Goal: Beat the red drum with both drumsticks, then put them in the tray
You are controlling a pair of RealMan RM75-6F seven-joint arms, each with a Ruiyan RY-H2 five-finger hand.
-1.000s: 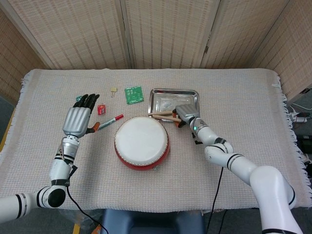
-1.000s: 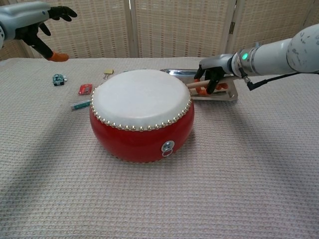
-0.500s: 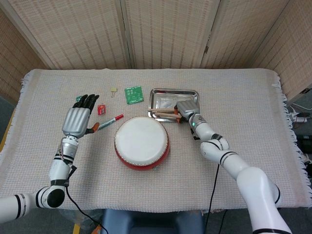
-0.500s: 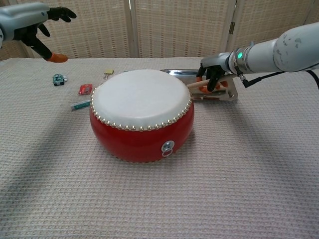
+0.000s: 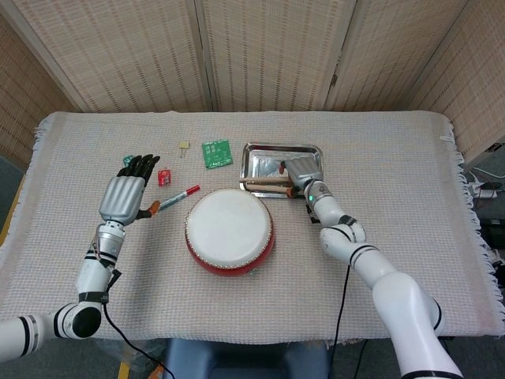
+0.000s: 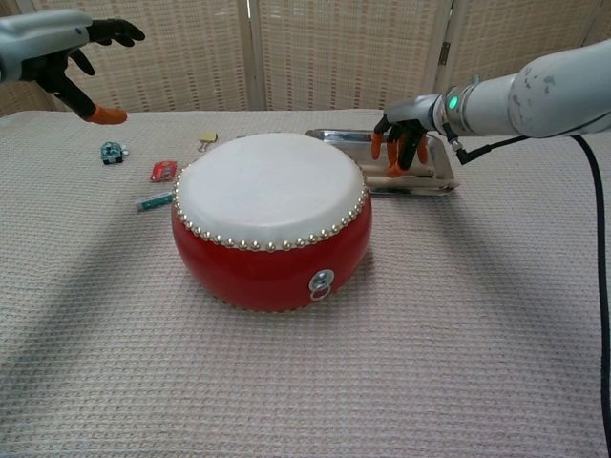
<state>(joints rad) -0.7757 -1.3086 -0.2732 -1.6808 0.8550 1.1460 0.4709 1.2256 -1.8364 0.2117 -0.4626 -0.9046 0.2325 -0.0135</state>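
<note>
The red drum (image 5: 229,230) (image 6: 272,229) with its white skin stands mid-table. Behind it to the right is the metal tray (image 5: 280,147) (image 6: 420,187). Two wooden drumsticks (image 5: 263,184) lie side by side along the tray's front edge, their tips pointing left. My right hand (image 5: 303,172) (image 6: 402,143) hovers over the tray's right part with its fingers spread downward, holding nothing. In the chest view the drum hides only the left ends of the sticks. My left hand (image 5: 123,197) (image 6: 59,48) is raised left of the drum, fingers apart and empty.
A red marker (image 5: 181,195) (image 6: 155,201) lies between my left hand and the drum. A green circuit board (image 5: 215,152), a small red item (image 5: 164,177) (image 6: 163,171), a yellow clip (image 5: 184,145) and a little green toy (image 6: 113,152) sit toward the back left.
My right hand carried the drumsticks back into the tray, let them go and spread its fingers above them. The left hand has barely moved.
</note>
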